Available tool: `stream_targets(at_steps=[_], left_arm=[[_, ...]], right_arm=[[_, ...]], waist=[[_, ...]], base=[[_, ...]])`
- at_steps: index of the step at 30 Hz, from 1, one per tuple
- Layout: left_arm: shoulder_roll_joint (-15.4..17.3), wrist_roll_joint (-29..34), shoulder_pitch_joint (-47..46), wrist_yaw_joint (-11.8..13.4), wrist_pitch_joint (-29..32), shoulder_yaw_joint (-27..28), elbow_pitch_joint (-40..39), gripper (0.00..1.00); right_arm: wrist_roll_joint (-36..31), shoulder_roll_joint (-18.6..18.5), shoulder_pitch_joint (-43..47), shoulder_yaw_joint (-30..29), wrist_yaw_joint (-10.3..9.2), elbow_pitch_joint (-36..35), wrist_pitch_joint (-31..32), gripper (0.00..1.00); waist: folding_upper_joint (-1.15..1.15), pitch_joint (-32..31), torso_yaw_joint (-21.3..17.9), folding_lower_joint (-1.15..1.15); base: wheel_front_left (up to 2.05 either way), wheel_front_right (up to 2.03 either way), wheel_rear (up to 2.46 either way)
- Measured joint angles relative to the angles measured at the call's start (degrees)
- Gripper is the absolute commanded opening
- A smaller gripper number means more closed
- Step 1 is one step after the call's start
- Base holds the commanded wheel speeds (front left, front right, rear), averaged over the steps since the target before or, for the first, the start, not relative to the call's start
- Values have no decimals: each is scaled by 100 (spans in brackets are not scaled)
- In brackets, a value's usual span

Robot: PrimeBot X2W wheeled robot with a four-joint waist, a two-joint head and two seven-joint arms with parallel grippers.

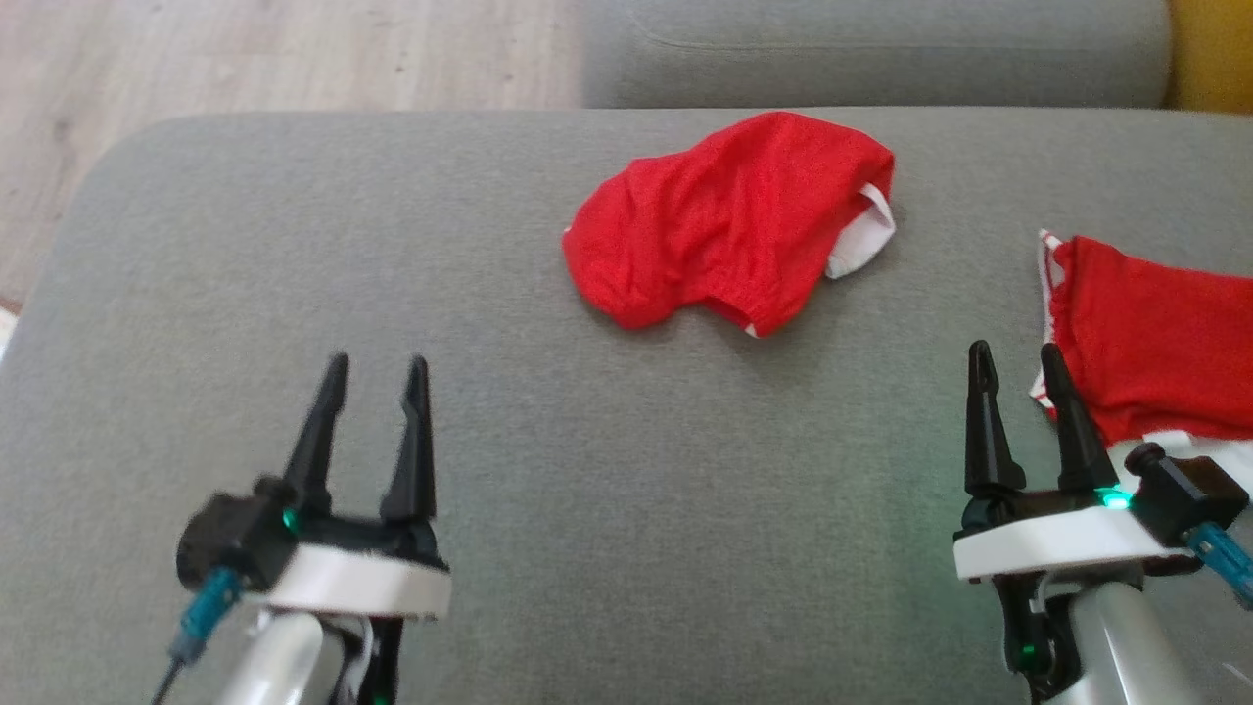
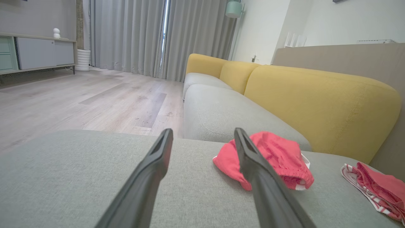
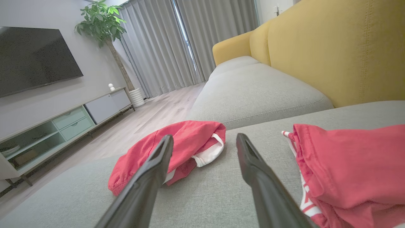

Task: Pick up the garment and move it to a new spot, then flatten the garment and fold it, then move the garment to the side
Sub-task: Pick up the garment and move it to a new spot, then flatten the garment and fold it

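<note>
– Pincers first: how do they stand?
– Left pincer (image 1: pixel 378 359) and right pincer (image 1: pixel 1014 347) hover low over the near part of the grey seat cushion (image 1: pixel 587 509), each with its fingers moderately apart and nothing between them.
– And the garment?
– Red garment (image 1: pixel 729 220) lies crumpled on the cushion's far middle, a white lining showing at its right end. It is well ahead of both pincers, closer to the right one's line.
– Anything else on the seat?
– A second red garment (image 1: pixel 1155 343) with white striped trim lies at the right edge of the head view, just beside the right pincer's outer finger.
– Edges?
– The cushion rounds off at its far left corner, with the wooden floor (image 1: pixel 245 59) beyond. Its far edge meets another grey seat (image 1: pixel 881 49); a yellow backrest (image 2: pixel 316 101) rises along the right.
– Open room?
– Bare grey fabric spreads across the left half and the near middle of the cushion.
– The room beyond?
– Grey curtains (image 2: pixel 126 34), a low cabinet (image 3: pixel 63 123), a dark television (image 3: pixel 34 57) and a potted tree (image 3: pixel 98 19).
</note>
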Motion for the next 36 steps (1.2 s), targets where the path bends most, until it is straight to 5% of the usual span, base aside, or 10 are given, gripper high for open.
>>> stream_targets(at_steps=[13, 28, 29, 30, 36], left_arm=[[-466, 533, 52, -342, -1, 172, -92, 100], [-967, 890, -238, -764, -1, 309, 315, 100], [-977, 905, -237, -767, -1, 320, 338, 100], [-982, 929, -237, -768, -1, 333, 363, 100], [-1033, 985, -232, -847, -1, 420, 423, 100]], right_arm=[[-270, -1, -582, 242, 0, 186, 281, 100], [516, -23, -2054, 327, 0, 2728, 833, 100], [621, -35, -2109, 408, 0, 2815, 797, 26], [690, -41, -2168, 483, 0, 2877, 725, 0], [879, -49, -2349, 901, 0, 3059, 369, 0]], waist=[[0, 321, 433, 2], [0, 796, 1090, 3], [0, 787, 1112, 2], [0, 772, 1123, 2], [0, 649, 1106, 2]], base=[[0, 0, 0], [0, 0, 0], [0, 0, 0], [0, 0, 0], [0, 0, 0]])
